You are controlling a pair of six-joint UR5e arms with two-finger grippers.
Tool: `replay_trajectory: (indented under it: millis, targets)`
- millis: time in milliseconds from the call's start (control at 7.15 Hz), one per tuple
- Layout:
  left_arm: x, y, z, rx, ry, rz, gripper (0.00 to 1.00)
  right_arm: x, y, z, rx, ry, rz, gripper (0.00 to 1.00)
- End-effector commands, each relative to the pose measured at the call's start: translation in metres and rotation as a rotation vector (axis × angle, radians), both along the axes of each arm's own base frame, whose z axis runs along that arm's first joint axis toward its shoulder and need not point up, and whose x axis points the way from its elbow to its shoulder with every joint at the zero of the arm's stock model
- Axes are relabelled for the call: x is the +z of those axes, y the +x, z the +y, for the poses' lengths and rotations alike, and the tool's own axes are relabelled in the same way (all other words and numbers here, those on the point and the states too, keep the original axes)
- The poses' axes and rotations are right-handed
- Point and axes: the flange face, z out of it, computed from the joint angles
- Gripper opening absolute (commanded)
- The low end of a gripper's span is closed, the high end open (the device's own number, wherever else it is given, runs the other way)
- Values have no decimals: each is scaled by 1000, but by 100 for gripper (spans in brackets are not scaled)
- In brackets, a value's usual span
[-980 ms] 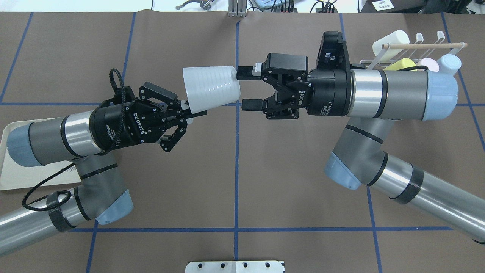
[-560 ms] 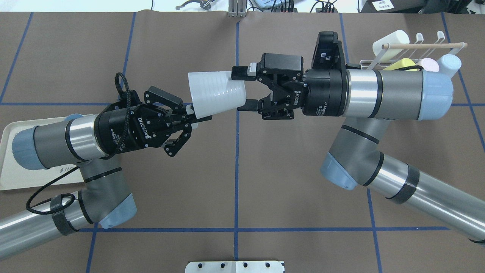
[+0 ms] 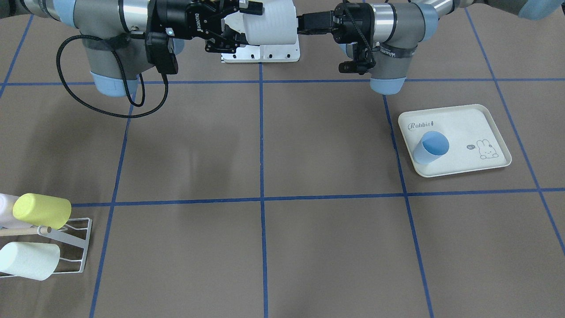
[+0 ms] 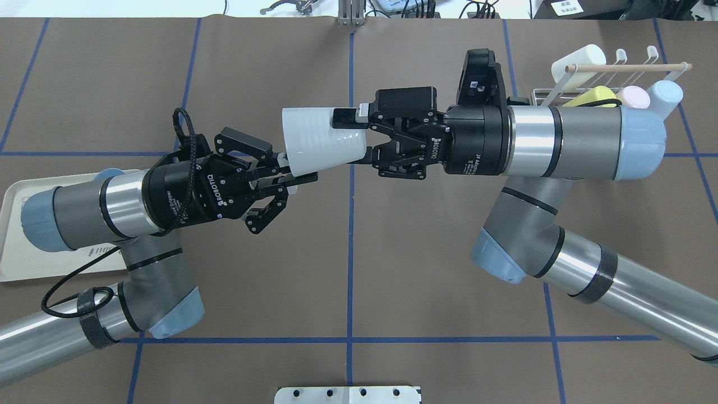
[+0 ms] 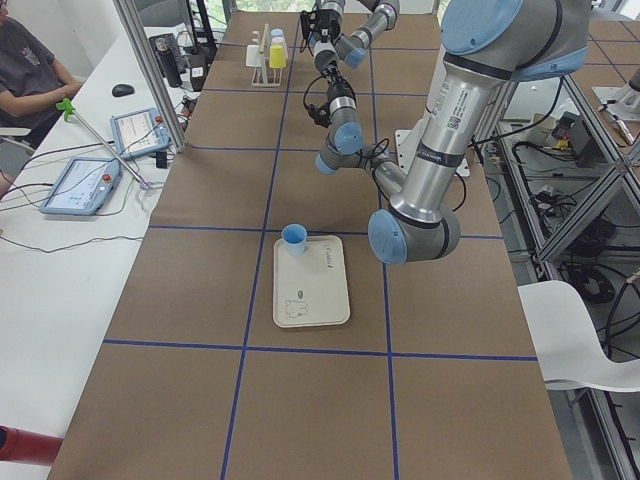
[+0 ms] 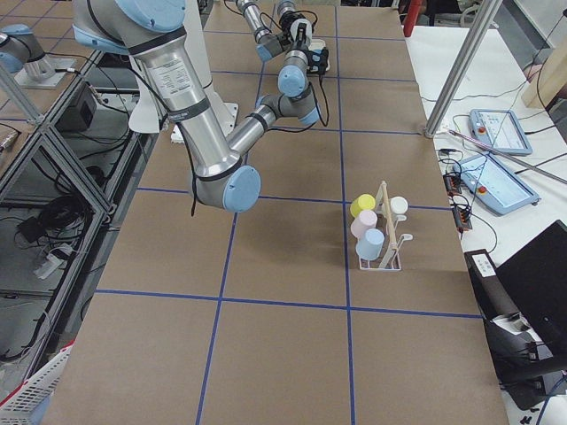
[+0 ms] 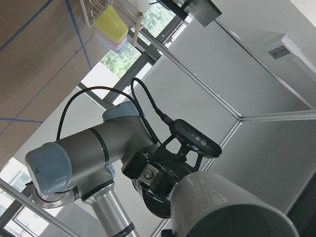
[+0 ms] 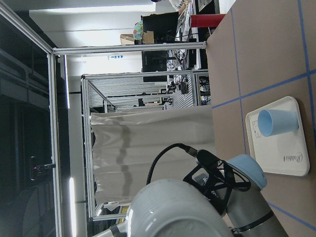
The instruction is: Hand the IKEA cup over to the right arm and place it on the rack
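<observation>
The white ribbed IKEA cup (image 4: 320, 140) hangs in mid-air over the table's centre line, lying on its side. My left gripper (image 4: 297, 174) is shut on its wide rim. From the other side my right gripper (image 4: 356, 137) straddles the narrow base, one finger over the top and one under, both still closing on the cup wall. The front-facing view shows the same cup (image 3: 273, 22) between the right gripper (image 3: 245, 24) and the left gripper (image 3: 304, 22). The white wire rack (image 4: 547, 92) with its wooden dowel stands at the far right.
Cream, yellow, pink and light-blue cups lie on the rack (image 3: 75, 238). The cream Rabbit tray (image 3: 468, 119) near my left arm holds a blue cup (image 3: 430, 148). A metal plate (image 4: 348, 394) sits at the table's near edge.
My right gripper has moved left over the cup's base and its fingers are narrowing onto it. The left arm has shifted the cup slightly right and down.
</observation>
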Motion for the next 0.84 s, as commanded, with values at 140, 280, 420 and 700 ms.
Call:
replay_trajectory:
  millis: [140, 280, 420, 700]
  targets:
    - [0, -5, -2, -18, 6, -1, 100, -2, 4, 1, 5, 10, -9, 18]
    - [0, -11, -7, -34, 7, -1, 100, -4, 8, 0, 13, 13, -13, 18]
    - [8, -20, -17, -68, 3, -22, 100, -3, 14, -5, 26, 15, -13, 18]
    - [53, -43, -45, -214, 6, -165, 100, 5, 41, -30, 100, 4, 15, 18]
